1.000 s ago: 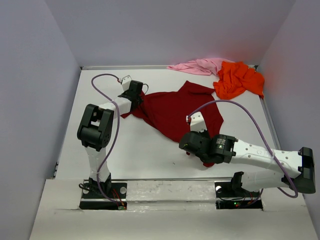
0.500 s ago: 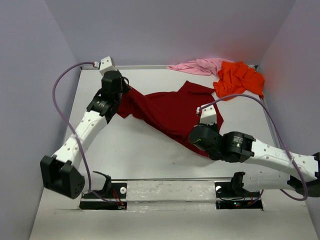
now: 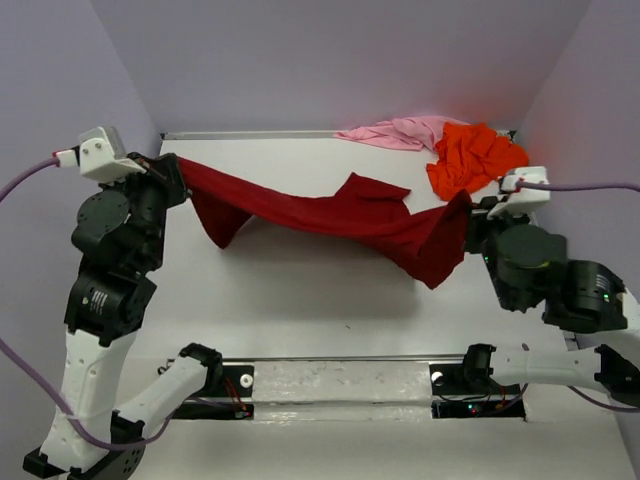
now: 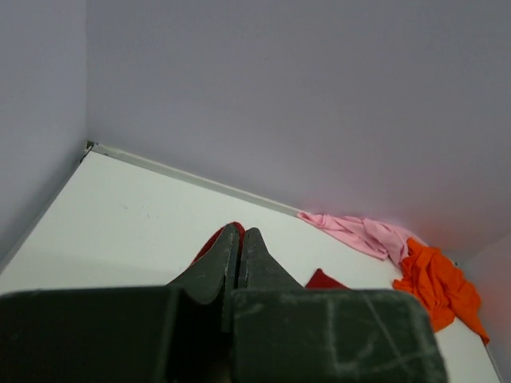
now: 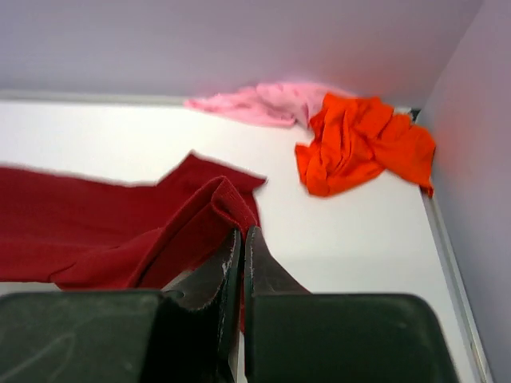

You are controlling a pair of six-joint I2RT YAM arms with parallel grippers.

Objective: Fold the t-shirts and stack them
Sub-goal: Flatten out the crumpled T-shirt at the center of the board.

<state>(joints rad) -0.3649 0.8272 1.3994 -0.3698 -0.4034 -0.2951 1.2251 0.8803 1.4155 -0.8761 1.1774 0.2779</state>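
Note:
The dark red t-shirt hangs stretched in the air between my two grippers, sagging in the middle above the table. My left gripper is shut on its left end, high at the far left; a red edge shows past the tips in the left wrist view. My right gripper is shut on its right end; the cloth shows in the right wrist view. The orange t-shirt lies crumpled at the far right corner, and the pink t-shirt lies beside it along the back wall.
The white table is walled in by grey panels on the left, back and right. The orange shirt and pink shirt sit just beyond the right gripper. The arm bases stand on the near rail.
Both arms have risen and spread apart, lifting the dark red t-shirt off the table and pulling it into a stretched band. The orange and pink shirts have not moved.

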